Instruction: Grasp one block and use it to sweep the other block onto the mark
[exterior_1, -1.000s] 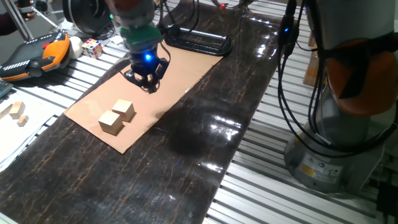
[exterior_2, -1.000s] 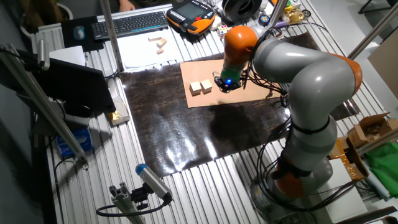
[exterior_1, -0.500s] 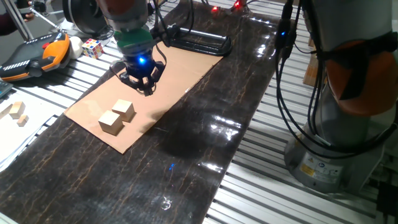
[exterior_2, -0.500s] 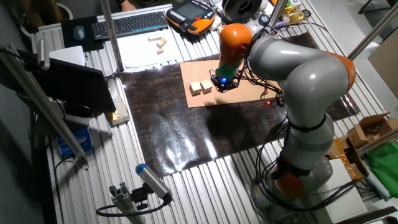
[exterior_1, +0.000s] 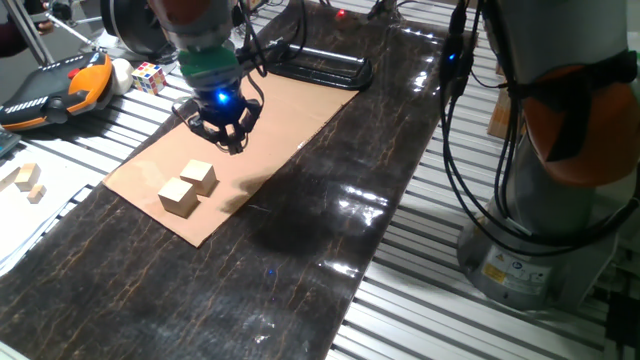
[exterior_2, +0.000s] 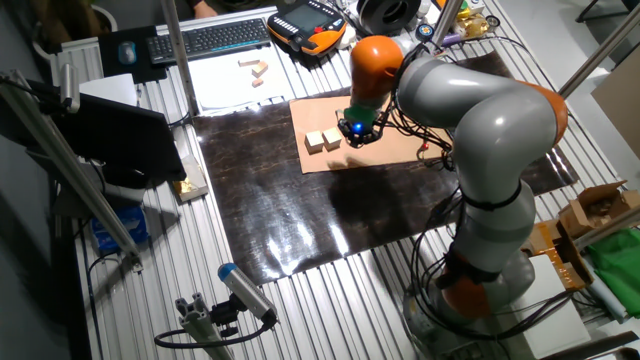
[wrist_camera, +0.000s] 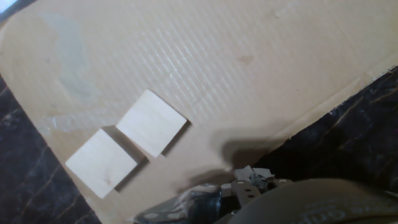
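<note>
Two pale wooden blocks lie corner to corner on a cardboard sheet (exterior_1: 270, 120): one block (exterior_1: 199, 177) (exterior_2: 332, 139) (wrist_camera: 151, 122) and the other block (exterior_1: 181, 196) (exterior_2: 315, 142) (wrist_camera: 101, 162) nearer the sheet's corner. My gripper (exterior_1: 230, 138) (exterior_2: 355, 136) (wrist_camera: 250, 178) hovers over the cardboard a short way from the first block, touching neither. Its fingertips show bunched together with no gap and nothing between them. I cannot make out the mark in any view.
The cardboard rests on a dark marbled mat (exterior_1: 330, 220). A black metal stand (exterior_1: 320, 68) lies behind the sheet. An orange and black pendant (exterior_1: 50, 90), a multicoloured puzzle cube (exterior_1: 149, 76) and small wooden pieces (exterior_1: 25, 180) sit at the left. Cables (exterior_1: 470, 150) hang on the right.
The gripper has shifted a little to the left over the cardboard, closing in on the blocks in the other fixed view. The two blocks have not moved.
</note>
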